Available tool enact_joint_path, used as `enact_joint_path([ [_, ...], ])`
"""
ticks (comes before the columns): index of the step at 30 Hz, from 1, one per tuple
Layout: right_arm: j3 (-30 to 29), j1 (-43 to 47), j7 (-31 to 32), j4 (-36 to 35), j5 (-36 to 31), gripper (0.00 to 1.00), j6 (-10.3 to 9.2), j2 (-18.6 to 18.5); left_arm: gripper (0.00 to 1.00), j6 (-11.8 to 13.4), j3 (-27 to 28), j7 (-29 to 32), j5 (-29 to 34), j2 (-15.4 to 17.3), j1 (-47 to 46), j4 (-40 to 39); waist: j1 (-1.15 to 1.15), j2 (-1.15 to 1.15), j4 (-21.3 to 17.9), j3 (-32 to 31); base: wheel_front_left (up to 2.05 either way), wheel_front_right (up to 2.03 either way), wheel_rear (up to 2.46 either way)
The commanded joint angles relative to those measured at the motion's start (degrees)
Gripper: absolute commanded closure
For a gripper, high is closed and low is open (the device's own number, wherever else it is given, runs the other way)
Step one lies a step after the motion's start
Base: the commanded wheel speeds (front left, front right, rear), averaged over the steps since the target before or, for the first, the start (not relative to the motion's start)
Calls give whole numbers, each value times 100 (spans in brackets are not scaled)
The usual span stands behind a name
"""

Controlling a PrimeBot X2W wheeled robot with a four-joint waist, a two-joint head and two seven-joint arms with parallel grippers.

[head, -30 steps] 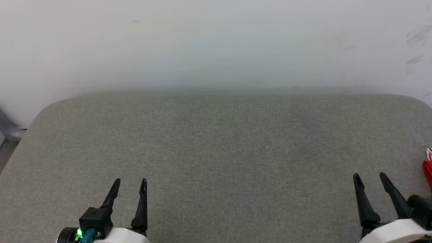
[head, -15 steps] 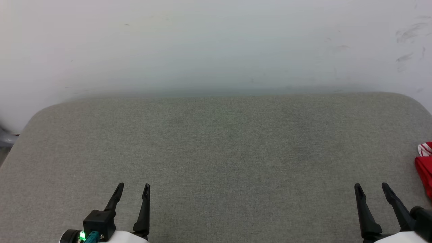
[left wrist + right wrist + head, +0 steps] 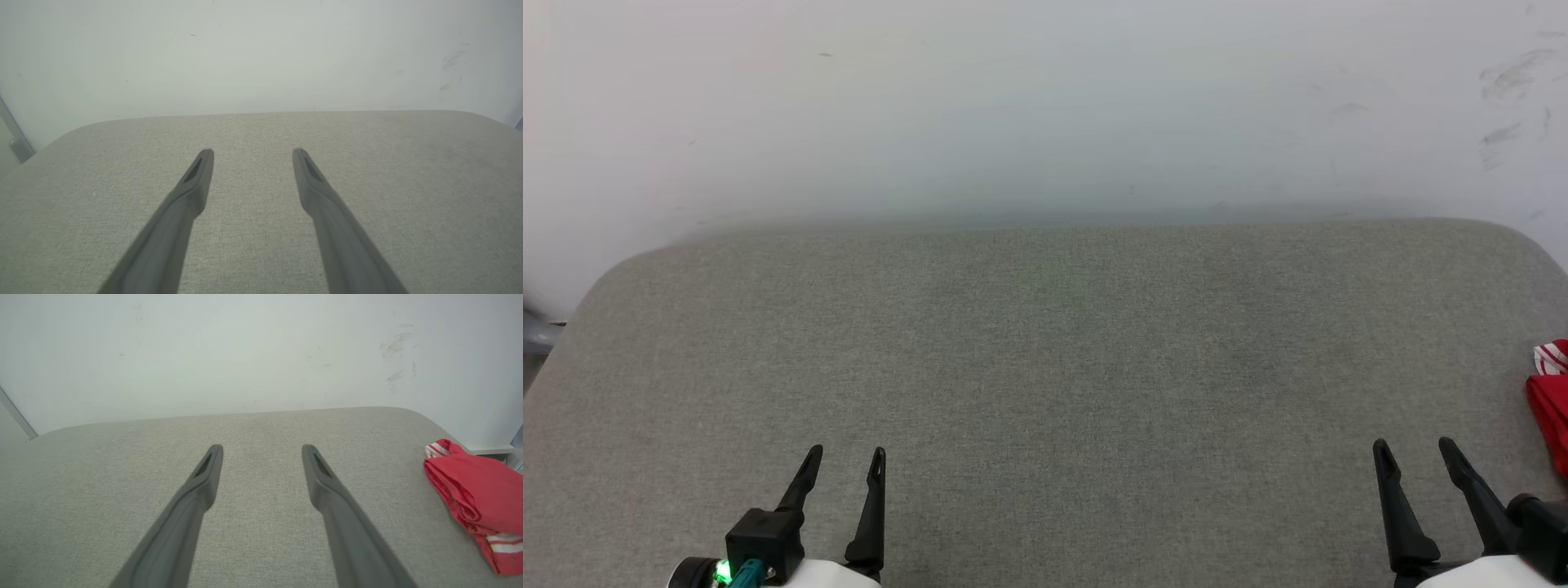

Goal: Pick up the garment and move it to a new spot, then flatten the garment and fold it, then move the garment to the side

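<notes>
The garment, red with white striped trim, lies folded in a thick bundle at the right edge of the grey padded table. In the head view just its left end, the garment, pokes in at the right border. My right gripper hovers open near the front right, a short way left of the bundle, nothing between its fingers. In its own view the right gripper points at bare fabric. My left gripper stands open at the front left, and the left gripper is over bare table too.
A white wall with scuff marks rises right behind the table's rounded far edge. A grey metal leg or bar shows past the table's left corner. A pale ledge sits beyond the right corner.
The head camera has turned slightly right, so more of the red bundle shows at the right border. Both grippers stay open and in about the same places.
</notes>
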Motion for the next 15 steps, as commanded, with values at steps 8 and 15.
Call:
enact_joint_path([
  [8, 25, 3, -38, 36, -1, 100, 0, 7, 100, 12, 12, 6, -23, 2, 7, 56, 0, 0, 0, 4, 0, 0, 0],
  [15, 49, -87, -32, 232, 596, 100, 0, 3, 100, -40, 137, 199, -570, -60, -69, 171, 0, 0, 4, 17, 0, 0, 0],
])
